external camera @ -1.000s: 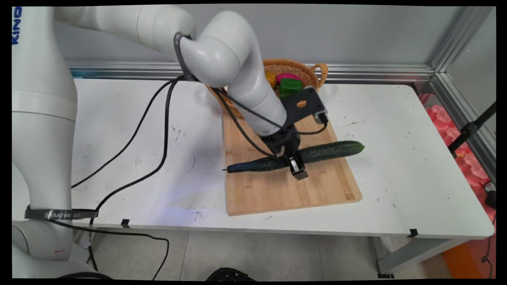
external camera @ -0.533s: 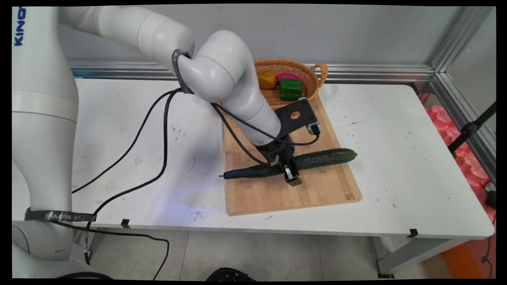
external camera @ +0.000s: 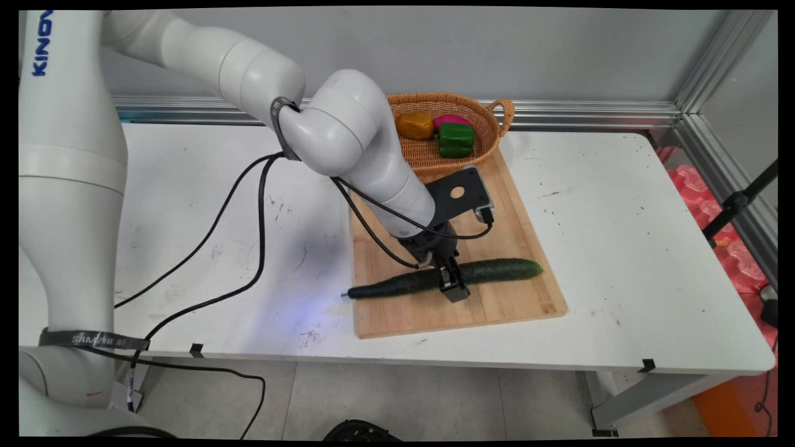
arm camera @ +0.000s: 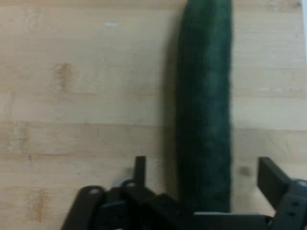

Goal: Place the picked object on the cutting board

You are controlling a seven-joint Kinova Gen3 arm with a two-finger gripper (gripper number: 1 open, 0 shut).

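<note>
No legible labels on the goods; the gripper (external camera: 452, 284) has its fingers (arm camera: 271, 179) spread wide astride a cucumber (external camera: 490, 271) on the cutting board (external camera: 428, 310), and beyond them a wicker basket (external camera: 481, 115) holds yellow, pink and green items.

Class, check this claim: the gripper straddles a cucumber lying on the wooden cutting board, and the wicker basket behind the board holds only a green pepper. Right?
Not quite. The gripper does straddle the cucumber on the cutting board, but the main view shows the wicker basket holding three items: a green pepper, a yellow-orange piece and a pink one.
</note>
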